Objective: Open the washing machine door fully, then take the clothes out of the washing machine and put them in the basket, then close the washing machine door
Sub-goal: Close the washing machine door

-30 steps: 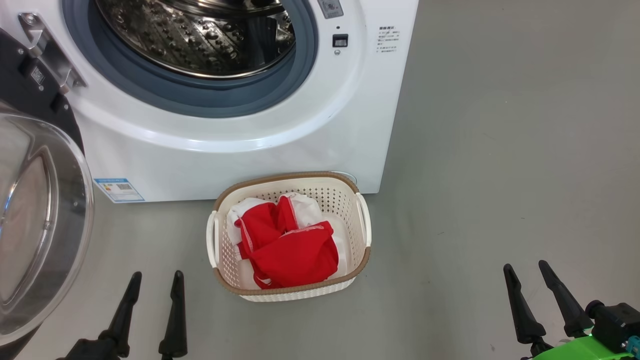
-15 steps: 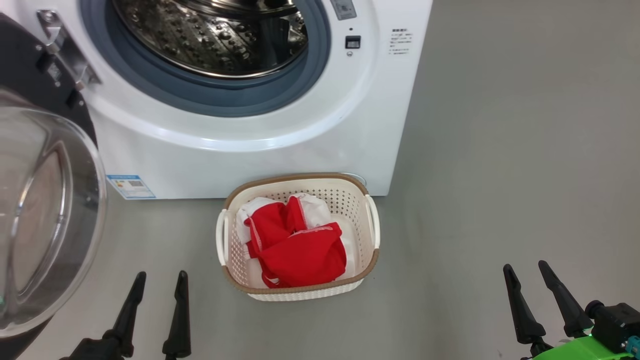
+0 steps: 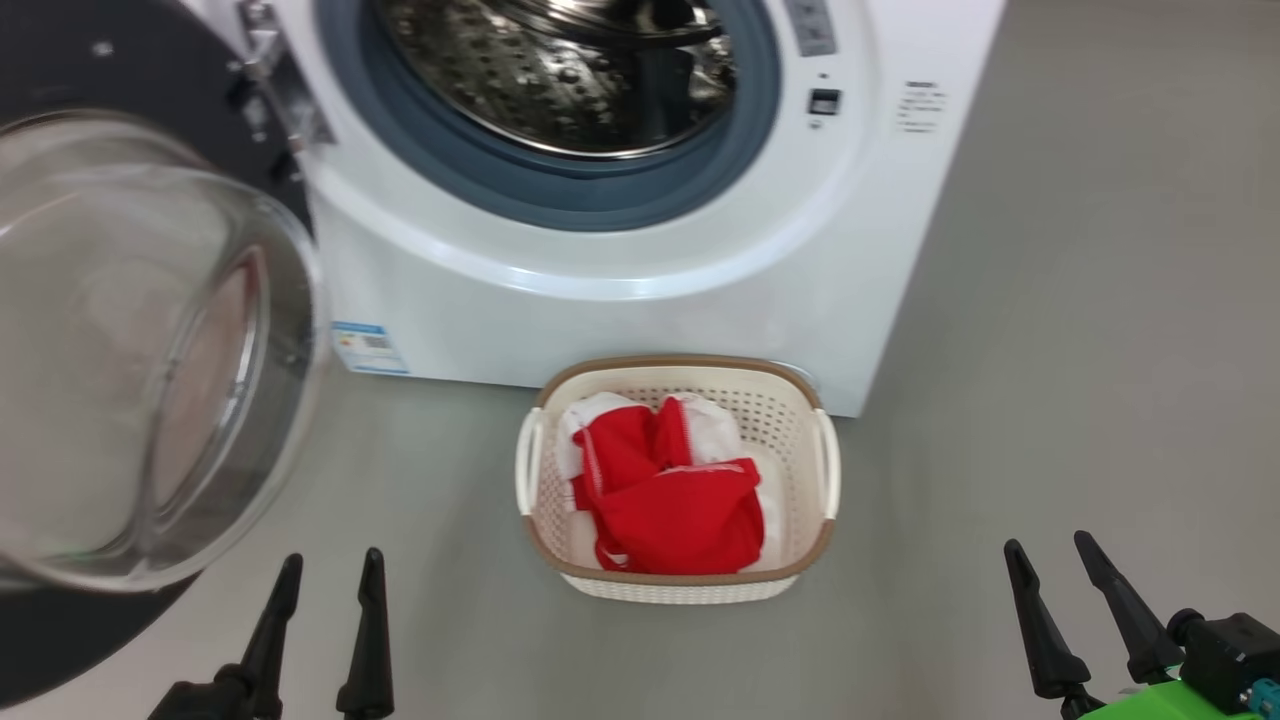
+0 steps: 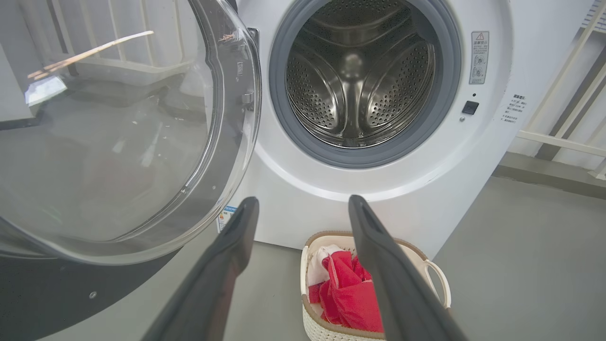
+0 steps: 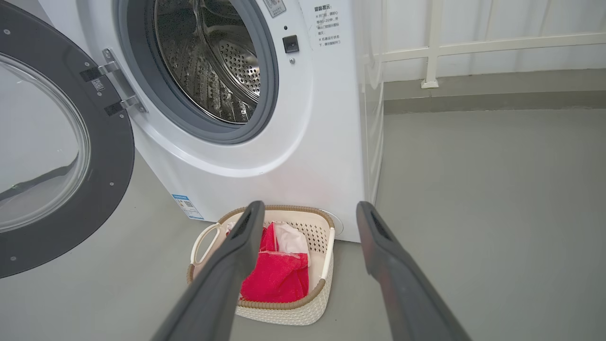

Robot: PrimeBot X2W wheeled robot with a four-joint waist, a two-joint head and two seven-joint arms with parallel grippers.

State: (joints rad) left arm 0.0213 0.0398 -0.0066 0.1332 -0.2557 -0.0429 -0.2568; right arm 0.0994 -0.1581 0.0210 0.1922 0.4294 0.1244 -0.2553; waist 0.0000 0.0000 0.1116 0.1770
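The washing machine (image 3: 640, 290) stands with its door (image 3: 150, 350) swung wide open to the left, glass bowl bulging toward me. Its steel drum (image 4: 355, 85) looks bare inside. The red and white clothes (image 3: 670, 490) lie in the cream basket (image 3: 800, 400) on the floor just in front of the machine. My left gripper (image 3: 333, 570) is open at the lower left, below the door, holding nothing. My right gripper (image 3: 1050, 555) is open at the lower right, well to the right of the basket. In the wrist views the door (image 5: 57, 156), basket (image 5: 326, 255) and clothes (image 4: 350, 298) appear beyond the open fingers.
Grey floor (image 3: 1080, 350) stretches to the right of the machine. A white railing (image 5: 473, 47) and a low kerb run behind it on the right. The open door overhangs the floor at the left.
The whole head view has shifted: machine, basket and door now sit further right and the door looms larger, so the camera turned left. Both grippers stay open and low.
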